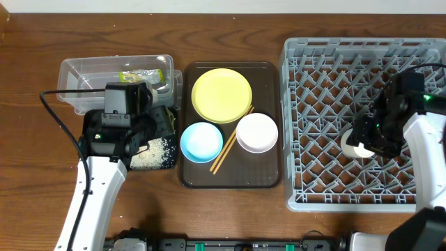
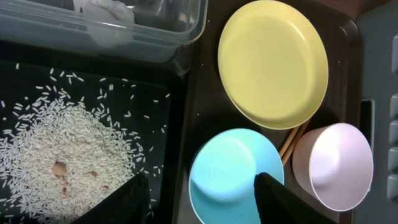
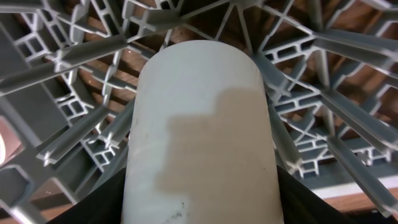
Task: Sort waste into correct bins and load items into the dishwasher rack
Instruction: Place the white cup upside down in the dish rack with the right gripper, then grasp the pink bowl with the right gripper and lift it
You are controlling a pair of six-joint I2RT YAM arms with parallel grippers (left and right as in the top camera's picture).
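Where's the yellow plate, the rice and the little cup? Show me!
yellow plate (image 1: 221, 95): overhead view, middle of its flat face.
rice (image 2: 62, 134): left wrist view, middle of the white heap.
cup (image 3: 199, 124): right wrist view, its rounded side wall.

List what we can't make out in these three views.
- Cup: in the right wrist view, the bottom edge of the frame cuts off its lower end. Overhead, the right pincer covers most of it.
- Black tray: overhead, the left arm hides much of the tray and its rice.
- Clear tub: in the left wrist view, the top edge of the frame cuts off most of its contents.
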